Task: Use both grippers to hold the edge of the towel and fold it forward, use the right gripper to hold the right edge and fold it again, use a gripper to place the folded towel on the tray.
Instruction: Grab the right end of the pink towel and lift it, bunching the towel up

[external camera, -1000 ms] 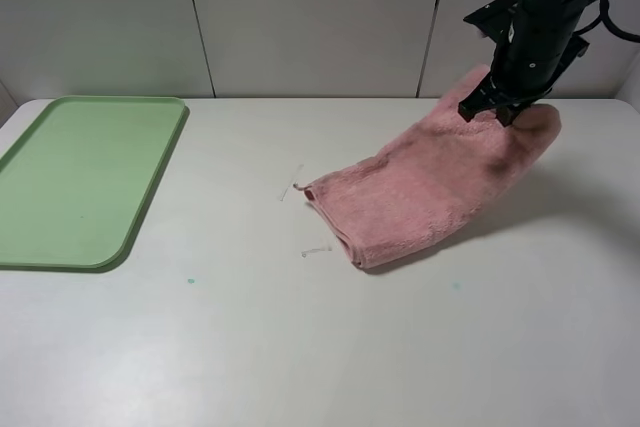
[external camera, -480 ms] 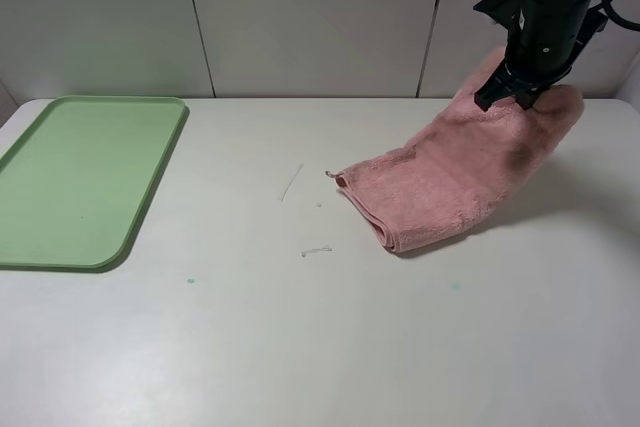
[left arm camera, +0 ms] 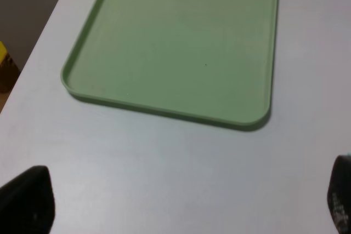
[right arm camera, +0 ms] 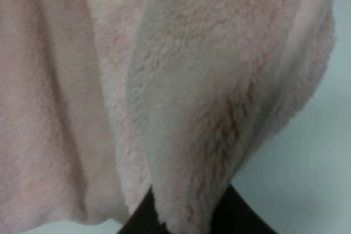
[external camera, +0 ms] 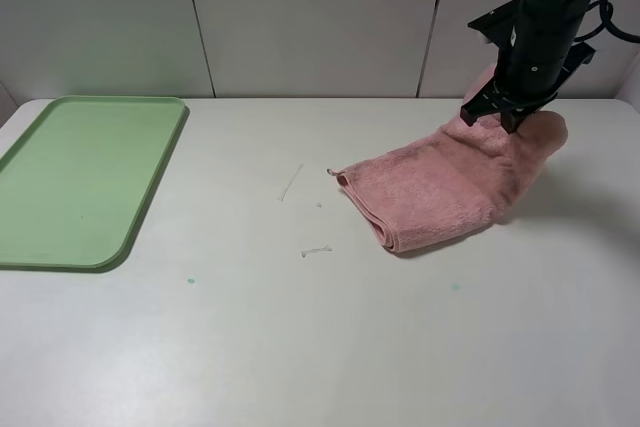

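The pink towel (external camera: 440, 187) lies folded on the white table right of centre, its far right end lifted. My right gripper (external camera: 497, 112) is shut on that raised right edge, and the cloth drapes down from the claw. In the right wrist view pink terry (right arm camera: 181, 80) fills the frame, pinched between dark fingertips (right arm camera: 225, 212) at the picture's lower edge. The pale-green tray (external camera: 60, 207) rests flat at the far left with nothing on it. In the left wrist view the tray (left arm camera: 181, 110) lies beyond my left gripper (left arm camera: 181, 206), whose black fingers (left arm camera: 27, 201) stand wide apart and hold nothing.
Thin white threads or scratches (external camera: 292, 182) and a short one (external camera: 316, 250) mark the table between tray and towel. Grey wall panels close off the back. The table's near-left edge (left arm camera: 33, 80) runs beside the tray.
My right gripper has carried the towel's right edge rightward and upward, dragging the towel to the right, then lowered it and moved slightly back left. The left gripper's view cannot be compared.
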### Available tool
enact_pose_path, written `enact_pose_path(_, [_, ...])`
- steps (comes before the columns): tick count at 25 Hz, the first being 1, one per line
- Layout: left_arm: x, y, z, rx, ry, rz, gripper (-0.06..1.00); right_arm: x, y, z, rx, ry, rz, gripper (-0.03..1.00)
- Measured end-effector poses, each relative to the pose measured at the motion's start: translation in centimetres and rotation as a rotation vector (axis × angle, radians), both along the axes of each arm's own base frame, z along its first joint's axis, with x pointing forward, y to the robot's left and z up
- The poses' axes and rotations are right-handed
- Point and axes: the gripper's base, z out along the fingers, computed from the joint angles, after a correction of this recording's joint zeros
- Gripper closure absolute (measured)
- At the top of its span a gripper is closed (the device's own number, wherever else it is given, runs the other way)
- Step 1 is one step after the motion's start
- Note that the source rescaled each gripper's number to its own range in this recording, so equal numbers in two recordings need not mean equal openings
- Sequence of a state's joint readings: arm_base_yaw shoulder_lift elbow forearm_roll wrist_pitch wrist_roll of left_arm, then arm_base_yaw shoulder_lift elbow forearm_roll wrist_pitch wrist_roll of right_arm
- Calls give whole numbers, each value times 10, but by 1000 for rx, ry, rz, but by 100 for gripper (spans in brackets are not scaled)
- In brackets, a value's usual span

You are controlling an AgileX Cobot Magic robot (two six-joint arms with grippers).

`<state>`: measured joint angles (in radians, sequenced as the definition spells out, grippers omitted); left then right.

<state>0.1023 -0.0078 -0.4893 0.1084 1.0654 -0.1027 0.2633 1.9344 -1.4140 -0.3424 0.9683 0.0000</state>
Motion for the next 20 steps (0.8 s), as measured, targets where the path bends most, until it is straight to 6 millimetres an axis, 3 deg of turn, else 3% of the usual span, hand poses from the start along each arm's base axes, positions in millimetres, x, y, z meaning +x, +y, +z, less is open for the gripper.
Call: enact_pose_path(20, [0,0,0,0,0,0,-5,-37,84,-2,-7,89,169,89])
